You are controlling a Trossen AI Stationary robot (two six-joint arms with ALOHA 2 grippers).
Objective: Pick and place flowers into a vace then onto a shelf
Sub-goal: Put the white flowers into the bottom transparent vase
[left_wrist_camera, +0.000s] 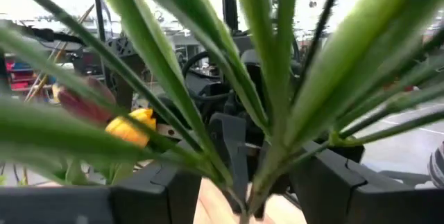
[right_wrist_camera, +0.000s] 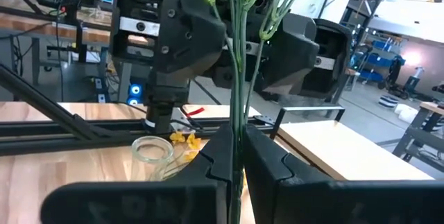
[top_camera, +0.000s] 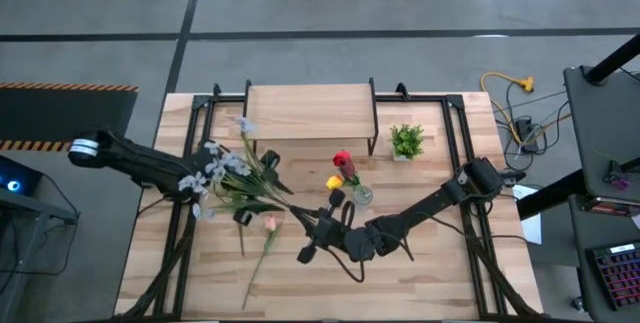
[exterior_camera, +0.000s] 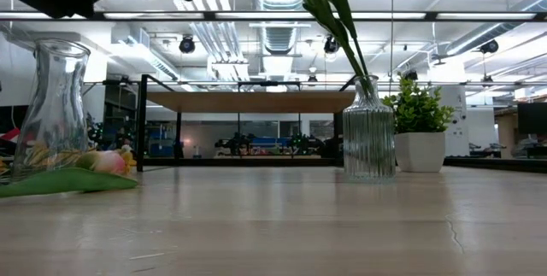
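A spray of flowers with white blossoms (top_camera: pixel 213 170) and long green stems (top_camera: pixel 262 199) hangs above the table's middle. My right gripper (top_camera: pixel 303 221) is shut on its stems. My left gripper (top_camera: pixel 255 189) faces it, open; its fingers (right_wrist_camera: pixel 186 33) stand on either side of the same stems, and whether they touch I cannot tell. A ribbed glass vase (exterior_camera: pixel 369 135) holds a red and a yellow tulip (top_camera: pixel 341 168). A pink flower (top_camera: pixel 270 223) lies flat on the table beside a clear vase (exterior_camera: pixel 51 105). The shelf (top_camera: pixel 310 111) stands at the far edge. My right gripper pinches the spray's thin green stems (right_wrist_camera: pixel 236 135) between its two fingers, which come in about level from the table's right. The stems cross the fingers and run on between my left gripper's fingers. The spray is lifted clear of the table, its blossoms over my left arm.
A small potted plant (top_camera: pixel 407 141) stands right of the shelf. The clear vase (right_wrist_camera: pixel 152 152) stands on the table below my left gripper. Black frame rails (top_camera: pixel 455 163) run along the table's left and right sides. Bare wood lies toward the near edge (top_camera: pixel 400 288).
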